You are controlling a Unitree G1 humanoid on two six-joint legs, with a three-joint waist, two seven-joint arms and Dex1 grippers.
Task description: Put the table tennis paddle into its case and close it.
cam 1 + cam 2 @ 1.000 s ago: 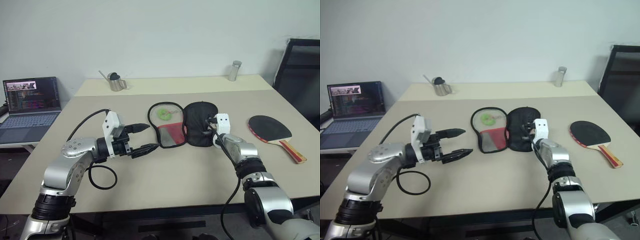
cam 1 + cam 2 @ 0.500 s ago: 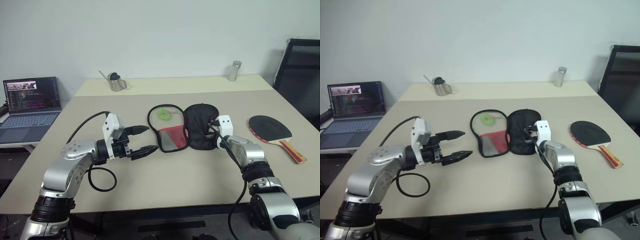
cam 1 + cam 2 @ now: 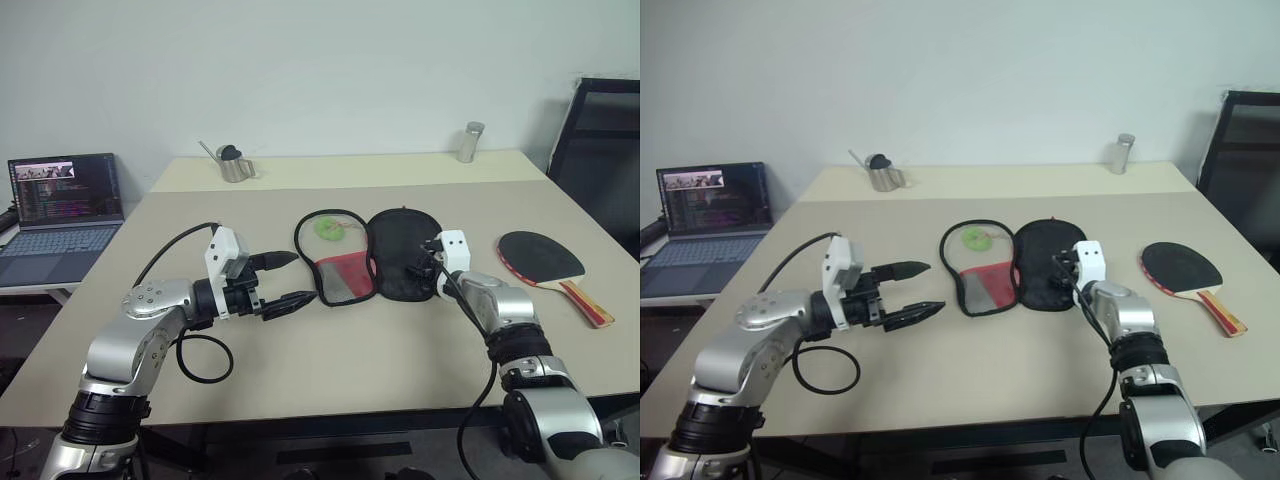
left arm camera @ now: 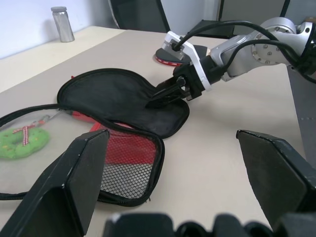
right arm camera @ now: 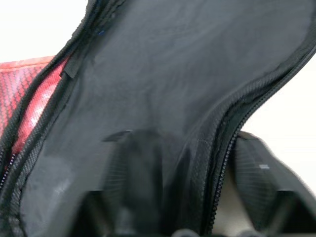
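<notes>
The right pincer (image 4: 165, 95) sits at the near right edge of the case (image 3: 365, 255), its fingers parted with the flap's zip edge lying between them; whether they still pinch the fabric I cannot tell. The case lies unzipped and spread flat at mid-desk (image 3: 330, 390), black flap on the right, red mesh half with a green tag (image 3: 327, 228) on the left. The cloth looks soft and limp, so it would likely sag or fold if lifted by one edge; the stiffer zip rim seems the best place to take hold.

The paddle (image 3: 545, 260) lies flat well to the right of the case, handle toward the near right. It looks rigid and light, and the wooden handle is the likely grip.

The right forearm reaches forward, tipped slightly down. The left pincer (image 3: 290, 280) hangs wide and empty, pointing level toward the case's left half, just short of it.
</notes>
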